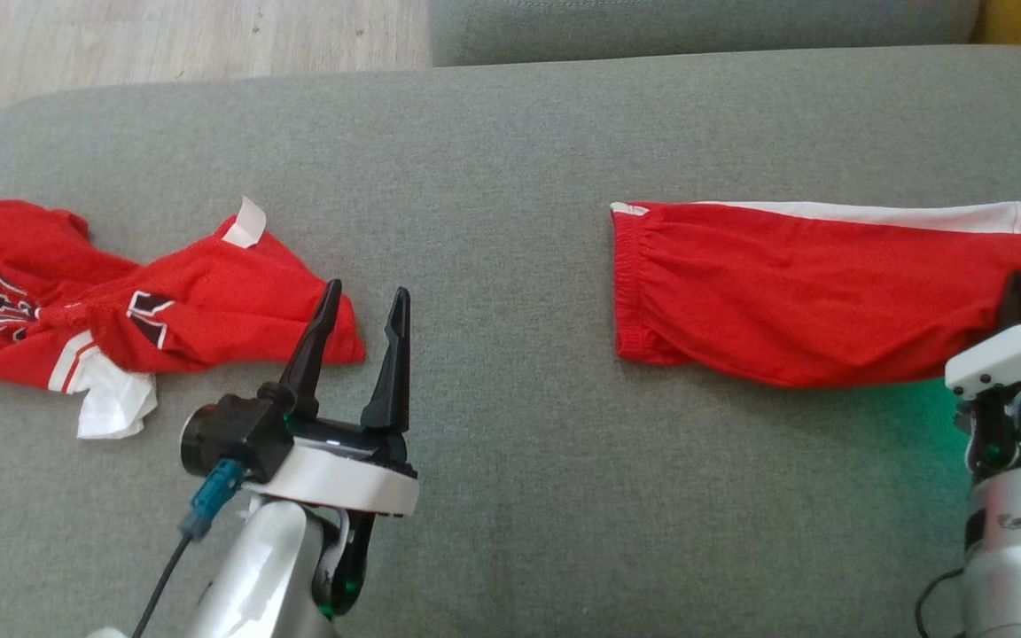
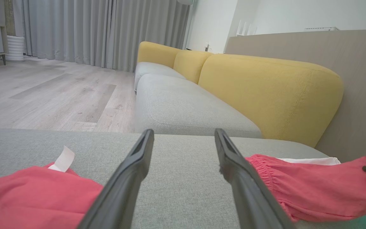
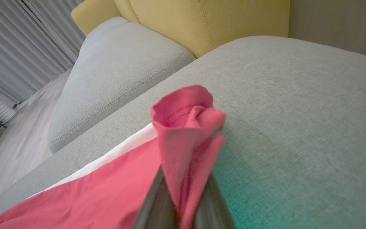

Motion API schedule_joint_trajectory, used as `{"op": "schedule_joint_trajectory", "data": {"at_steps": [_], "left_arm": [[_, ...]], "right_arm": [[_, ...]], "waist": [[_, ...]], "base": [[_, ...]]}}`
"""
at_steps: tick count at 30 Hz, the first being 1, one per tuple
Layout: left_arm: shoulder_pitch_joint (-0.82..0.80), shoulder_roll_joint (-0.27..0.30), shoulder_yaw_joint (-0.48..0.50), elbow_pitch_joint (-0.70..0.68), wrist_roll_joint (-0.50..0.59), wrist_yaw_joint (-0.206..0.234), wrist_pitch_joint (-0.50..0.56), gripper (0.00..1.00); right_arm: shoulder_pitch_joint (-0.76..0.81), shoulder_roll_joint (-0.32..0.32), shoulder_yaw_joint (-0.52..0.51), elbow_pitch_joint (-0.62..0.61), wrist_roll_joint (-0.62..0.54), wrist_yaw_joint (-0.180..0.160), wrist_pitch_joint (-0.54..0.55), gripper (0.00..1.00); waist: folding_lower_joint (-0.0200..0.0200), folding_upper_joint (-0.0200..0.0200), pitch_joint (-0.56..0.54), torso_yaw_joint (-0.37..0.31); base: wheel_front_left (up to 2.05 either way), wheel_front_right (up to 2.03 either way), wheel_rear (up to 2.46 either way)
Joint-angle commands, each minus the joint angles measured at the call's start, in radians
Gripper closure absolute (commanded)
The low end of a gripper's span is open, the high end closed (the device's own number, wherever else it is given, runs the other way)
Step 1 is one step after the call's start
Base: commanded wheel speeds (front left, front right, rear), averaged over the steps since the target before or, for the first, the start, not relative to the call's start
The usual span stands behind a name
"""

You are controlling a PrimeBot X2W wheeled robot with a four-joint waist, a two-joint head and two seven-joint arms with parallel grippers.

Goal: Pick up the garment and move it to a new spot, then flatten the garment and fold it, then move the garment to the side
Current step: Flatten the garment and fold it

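Red shorts (image 1: 794,292): folded, frame right, corner pinched, likely for dragging aside.
Right tool (image 3: 185,187): clenched on shorts.
Left tool (image 1: 367,292): released.

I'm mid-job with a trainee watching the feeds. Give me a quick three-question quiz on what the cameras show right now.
1. Fill in: the crumpled shirt lies to the robot's ____ of the shorts.
2. True or false: the left tool is shut on cloth.
3. The right tool grips: A) the shirt, B) the shorts, C) nothing.

Key:
1. Left.
2. False. It is open and empty, beside the shirt's edge.
3. B. It pinches a bunched corner of the shorts.
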Motion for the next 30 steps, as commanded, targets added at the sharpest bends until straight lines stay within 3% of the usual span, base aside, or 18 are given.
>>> {"op": "schedule_joint_trajectory", "data": {"at_steps": [1, 17, 30], "left_arm": [[-0.018, 0.008, 0.034, -0.030, 0.008, -0.002, -0.008, 0.00], [-0.012, 0.008, 0.043, -0.007, 0.017, -0.006, -0.008, 0.00], [0.002, 0.009, 0.037, 0.001, 0.017, -0.005, -0.008, 0.00]], "right_arm": [[-0.021, 0.003, 0.040, -0.046, 0.013, -0.001, -0.010, 1.00], [-0.014, 0.004, 0.495, -0.096, 0.285, -0.001, -0.105, 1.00], [-0.033, 0.003, 0.729, -0.059, 0.351, -0.001, -0.115, 1.00]], "waist": [[0.0000, 0.0000, -0.002, 0.002], [0.0000, 0.0000, -0.051, 0.042], [0.0000, 0.0000, -0.059, 0.098]], "base": [[0.00, 0.00, 0.00], [0.00, 0.00, 0.00], [0.00, 0.00, 0.00]]}}
